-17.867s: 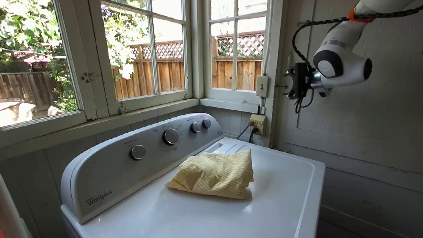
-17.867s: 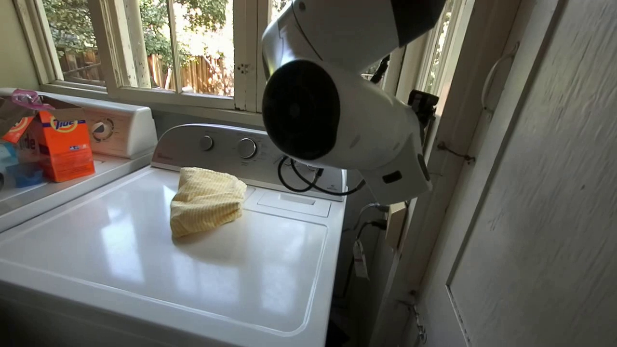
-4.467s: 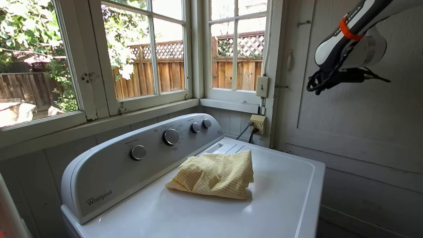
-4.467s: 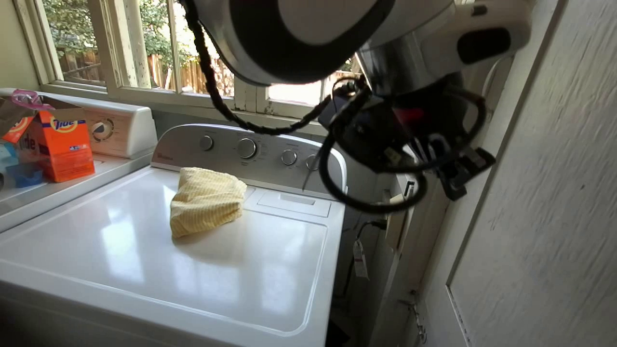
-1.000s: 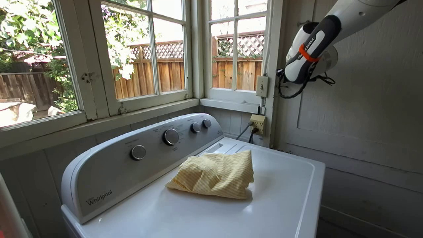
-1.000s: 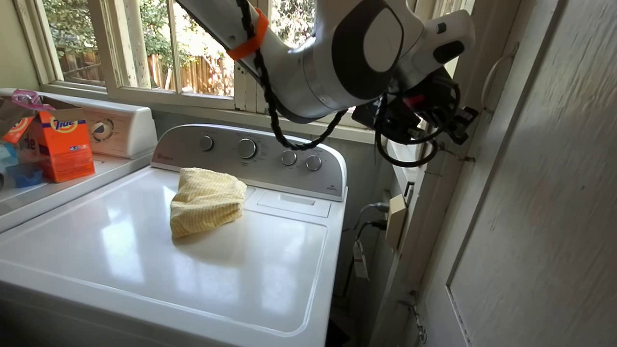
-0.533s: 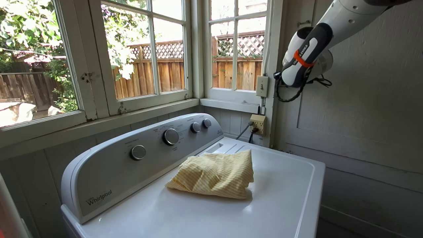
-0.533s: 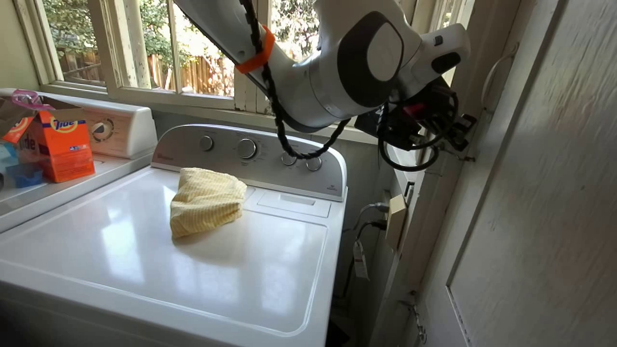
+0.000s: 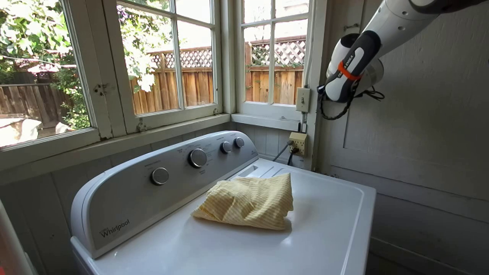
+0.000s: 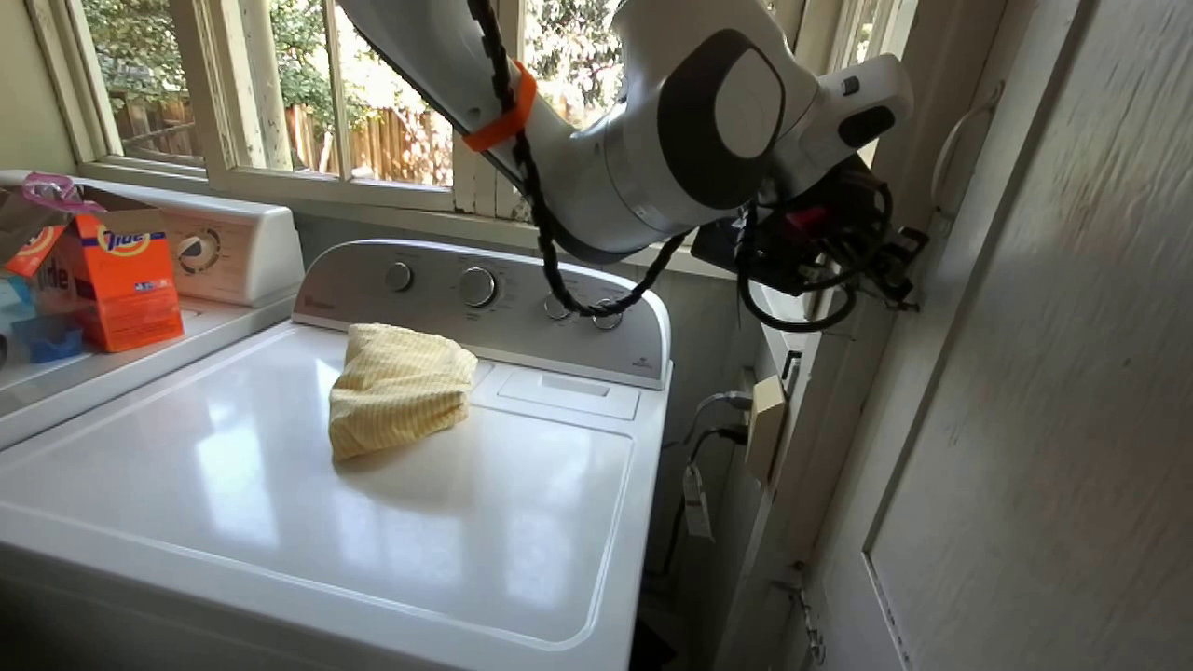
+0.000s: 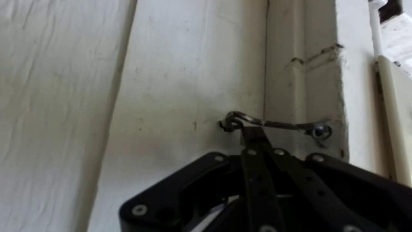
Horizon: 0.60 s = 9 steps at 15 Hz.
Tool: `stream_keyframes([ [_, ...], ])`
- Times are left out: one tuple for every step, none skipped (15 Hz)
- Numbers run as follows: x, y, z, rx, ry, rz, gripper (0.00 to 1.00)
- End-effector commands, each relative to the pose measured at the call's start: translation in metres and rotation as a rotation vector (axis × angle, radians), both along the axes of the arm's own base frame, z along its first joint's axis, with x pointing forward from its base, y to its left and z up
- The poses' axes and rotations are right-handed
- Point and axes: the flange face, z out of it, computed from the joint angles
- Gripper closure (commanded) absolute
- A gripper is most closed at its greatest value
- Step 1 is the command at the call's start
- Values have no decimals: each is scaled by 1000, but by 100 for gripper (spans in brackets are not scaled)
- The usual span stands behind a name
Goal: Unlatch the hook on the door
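The hook (image 11: 280, 125), a thin dark rod, spans the gap between the door (image 11: 180, 80) and its frame. Its curled end sits at the eye on the door, and its far end hangs from an eye on the frame. The wrist picture stands upside down. My gripper (image 11: 252, 130) is shut with nothing visible between its fingertips, which lie right beside the curled end; I cannot tell whether they touch it. In an exterior view the gripper (image 10: 904, 256) is just above the hook, largely covering it, by the door (image 10: 1044, 419). In the remaining view the arm hides gripper and hook.
A light switch (image 9: 303, 99) and an outlet box (image 9: 298, 143) with cords are on the wall beside the frame. The washer (image 9: 324, 229) stands below, a yellow cloth (image 9: 248, 202) on it. A door handle (image 10: 960, 140) and a lower latch (image 10: 809, 620) flank the hook.
Over the last second my arm has lowered slightly, bringing the gripper down to the hook. Earlier it hung farther from the frame, then swung in. The gripper has closed.
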Motion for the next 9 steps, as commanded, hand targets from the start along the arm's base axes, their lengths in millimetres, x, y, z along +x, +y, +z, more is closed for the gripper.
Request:
stream_keyframes([
  [1, -2, 4, -31, 73, -46, 100],
  [0, -3, 6, -39, 106, -58, 100],
  [0, -2, 7, -45, 132, -67, 100],
  [1, -1, 8, -50, 153, -76, 100],
  [1, 0, 8, -45, 168, -82, 100],
  [1, 1, 8, -38, 170, -87, 100],
  [1, 1, 9, -38, 180, -95, 100],
  [-2, 0, 11, -46, 194, -107, 100],
  [-10, -3, 16, -54, 237, -126, 100],
])
